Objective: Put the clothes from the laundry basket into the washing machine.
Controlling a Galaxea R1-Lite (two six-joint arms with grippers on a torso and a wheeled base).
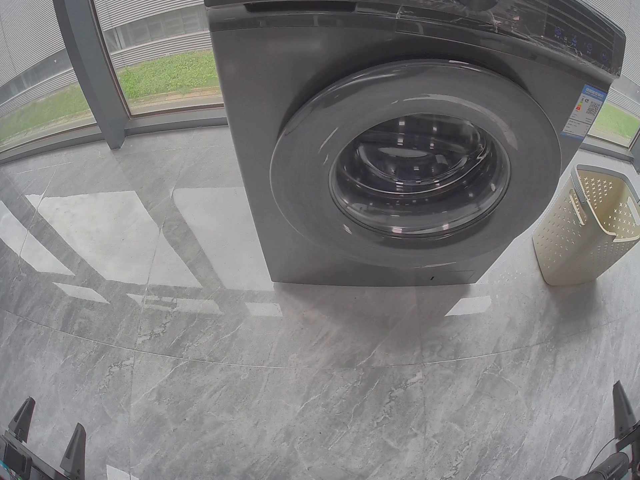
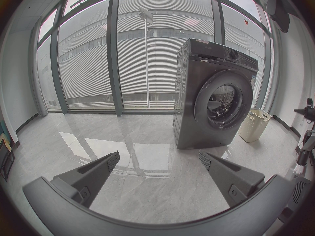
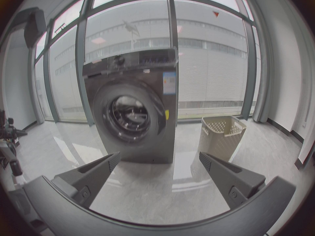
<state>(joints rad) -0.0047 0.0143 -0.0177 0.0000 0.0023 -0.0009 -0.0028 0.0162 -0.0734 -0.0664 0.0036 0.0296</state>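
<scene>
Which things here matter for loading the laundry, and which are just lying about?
For the job:
washer, door shut
basket, on the floor beside it
left gripper, open
right gripper, open

Just there:
window
window post
floor

I see glossy grey stone floor tiles [image 1: 300, 401] carrying bright window reflections. Tall glazing in dark window frames [image 2: 113, 49] closes the room's far side, with a grass strip [image 1: 172, 75] just outside. Beyond stand a louvred grey building [image 2: 88, 72] and a lamp pole [image 2: 146, 66].
</scene>
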